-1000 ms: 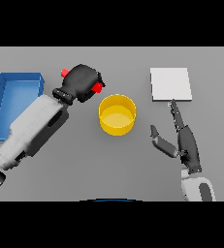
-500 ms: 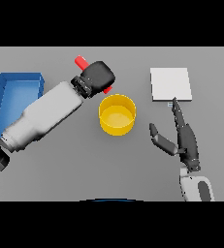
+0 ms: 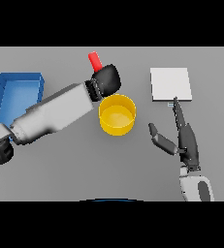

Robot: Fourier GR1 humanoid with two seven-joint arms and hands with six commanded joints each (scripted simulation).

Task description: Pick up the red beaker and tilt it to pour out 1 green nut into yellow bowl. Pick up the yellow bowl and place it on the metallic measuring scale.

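So the left hand (image 3: 106,80) has its fingers wrapped round the small red beaker (image 3: 94,60), held above the round yellow bowl's (image 3: 117,115) far rim mid-table, right hand (image 3: 187,141) open, flat metallic scale (image 3: 170,84) bare, pour probably unfinished.

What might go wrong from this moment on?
1. The left hand grips the red beaker above the far rim of the yellow bowl; a tilt from there may drop the nut outside it.
2. That arm hangs close over the bowl and could nudge it.
3. The right hand waits open beside the scale; its fingertip might catch the scale.
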